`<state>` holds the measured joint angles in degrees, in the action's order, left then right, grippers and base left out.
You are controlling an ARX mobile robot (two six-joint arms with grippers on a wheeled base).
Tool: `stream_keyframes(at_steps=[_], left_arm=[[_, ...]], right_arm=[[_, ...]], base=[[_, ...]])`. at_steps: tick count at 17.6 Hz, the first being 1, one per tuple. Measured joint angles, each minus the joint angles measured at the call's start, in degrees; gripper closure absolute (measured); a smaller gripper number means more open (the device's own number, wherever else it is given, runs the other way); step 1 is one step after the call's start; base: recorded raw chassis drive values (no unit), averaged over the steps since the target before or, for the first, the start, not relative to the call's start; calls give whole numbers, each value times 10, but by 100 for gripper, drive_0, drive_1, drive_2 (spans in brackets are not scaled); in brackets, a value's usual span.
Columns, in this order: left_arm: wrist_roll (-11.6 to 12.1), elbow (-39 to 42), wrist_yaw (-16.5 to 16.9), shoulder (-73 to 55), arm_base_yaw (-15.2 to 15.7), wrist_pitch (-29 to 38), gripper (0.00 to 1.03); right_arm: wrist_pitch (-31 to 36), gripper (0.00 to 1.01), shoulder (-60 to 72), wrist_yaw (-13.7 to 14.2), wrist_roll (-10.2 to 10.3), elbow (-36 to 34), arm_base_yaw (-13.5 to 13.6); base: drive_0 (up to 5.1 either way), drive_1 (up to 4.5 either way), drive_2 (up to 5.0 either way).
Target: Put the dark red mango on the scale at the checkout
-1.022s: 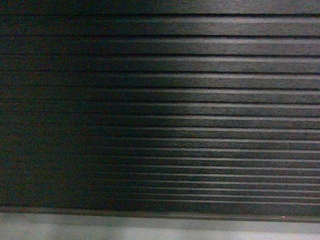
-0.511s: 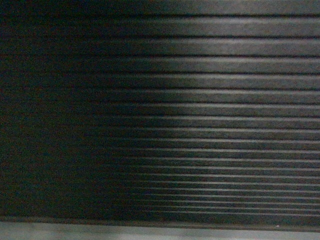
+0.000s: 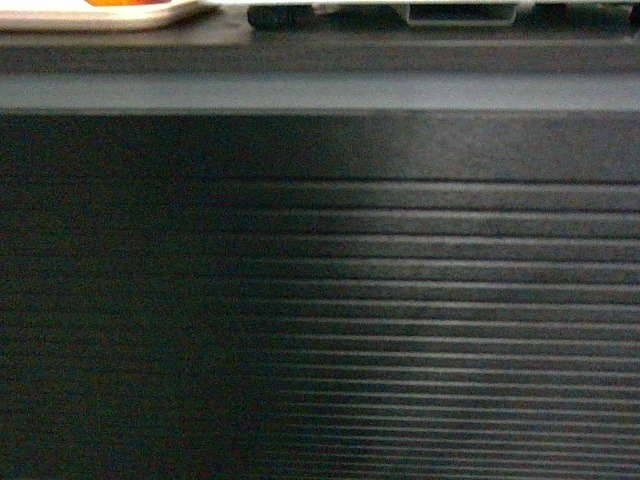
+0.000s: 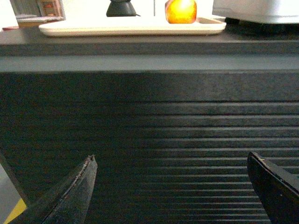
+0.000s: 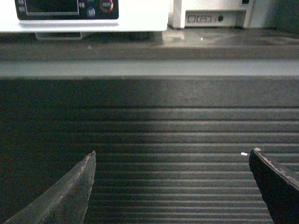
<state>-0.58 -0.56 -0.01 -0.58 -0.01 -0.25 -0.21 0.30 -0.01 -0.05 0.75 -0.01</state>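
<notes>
Both tools, left tool (image 4: pixel 170 186) and right tool (image 5: pixel 172 184), are spread apart, holding nothing. The dark red mango (image 4: pixel 180 10) sits on a beige tray (image 4: pixel 131 27) beside the scale (image 5: pixel 84 14). Reaching up, a tool could bump the table edge (image 4: pixel 149 63).

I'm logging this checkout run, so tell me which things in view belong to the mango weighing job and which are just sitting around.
Job things:
dark red mango, on the beige tray
scale
checkout counter
left gripper, open, empty
right gripper, open, empty

Just there:
beige tray
black stand
white device beside the scale
</notes>
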Motion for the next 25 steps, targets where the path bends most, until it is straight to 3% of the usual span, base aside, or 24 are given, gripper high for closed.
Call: stream_keyframes(at_steps=[25], left_arm=[[0,0,0,0,0,0,5]], right_arm=[[0,3,0,0,0,0,0]], base=[[0,0,0]])
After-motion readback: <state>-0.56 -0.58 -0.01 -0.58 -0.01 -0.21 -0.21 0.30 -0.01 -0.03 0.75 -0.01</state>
